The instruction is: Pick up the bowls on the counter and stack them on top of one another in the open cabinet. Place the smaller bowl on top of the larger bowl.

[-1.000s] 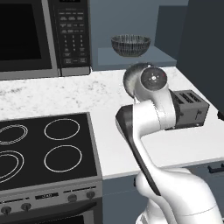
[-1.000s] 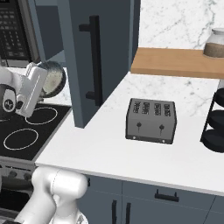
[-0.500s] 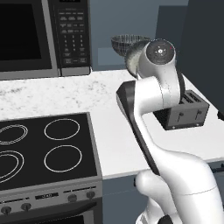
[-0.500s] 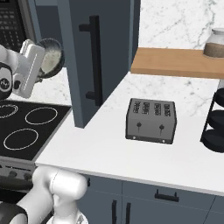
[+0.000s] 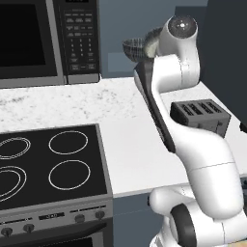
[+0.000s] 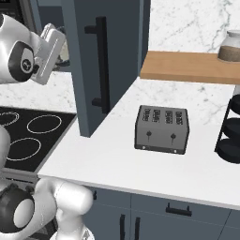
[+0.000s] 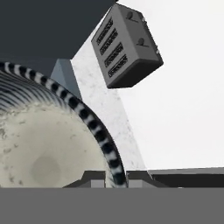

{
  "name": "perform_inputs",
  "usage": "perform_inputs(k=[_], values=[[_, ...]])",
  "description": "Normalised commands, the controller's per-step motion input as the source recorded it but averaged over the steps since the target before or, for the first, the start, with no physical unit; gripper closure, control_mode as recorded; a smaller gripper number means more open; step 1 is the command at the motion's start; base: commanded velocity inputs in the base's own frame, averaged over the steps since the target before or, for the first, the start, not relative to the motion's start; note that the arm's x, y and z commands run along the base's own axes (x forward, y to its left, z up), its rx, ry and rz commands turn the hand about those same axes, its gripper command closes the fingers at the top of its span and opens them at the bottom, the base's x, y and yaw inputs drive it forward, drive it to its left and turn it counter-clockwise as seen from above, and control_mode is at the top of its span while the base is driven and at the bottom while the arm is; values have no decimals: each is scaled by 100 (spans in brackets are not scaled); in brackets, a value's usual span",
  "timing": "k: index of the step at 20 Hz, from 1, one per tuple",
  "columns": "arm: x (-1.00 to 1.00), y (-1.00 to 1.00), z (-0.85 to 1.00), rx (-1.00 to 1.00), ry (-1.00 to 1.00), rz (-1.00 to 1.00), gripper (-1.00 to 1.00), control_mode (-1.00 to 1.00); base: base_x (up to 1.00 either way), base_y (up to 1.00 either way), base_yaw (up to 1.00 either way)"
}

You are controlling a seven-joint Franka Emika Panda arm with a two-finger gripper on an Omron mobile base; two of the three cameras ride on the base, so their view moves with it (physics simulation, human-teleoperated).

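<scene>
Now end effector pinched on small bowl rim, raised near cabinet; big bowl on shelf just ahead, slightly below.

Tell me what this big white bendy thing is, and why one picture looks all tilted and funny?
It is a robot arm in a pretend kitchen. Two pictures come from cameras behind the arm, one on each side. The tilted one comes from a camera on its hand, so it leans when the hand leans.

The end effector, its two-finger hand, grips the rim of a bowl, dark and stripy outside, pale inside. In the left picture, two bowl shapes peek out beside the arm's top, up by the blue-grey cabinet.

On the white counter sits a grey toaster. Beside it is a black stovetop, with a microwave above.
</scene>
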Motion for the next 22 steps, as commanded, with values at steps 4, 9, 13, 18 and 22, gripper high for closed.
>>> perform_inputs(k=[4,9,13,18,22], values=[[60,-3,41,2,-1,-4,100,-100,0,0,0],[73,-8,16,4,0,-1,100,-100,0,0,0],[78,-6,0,1,0,0,100,-100,0,0,0],[78,-3,0,0,8,0,100,-100,0,0,0],[72,-8,2,0,9,0,100,-100,0,0,0]])
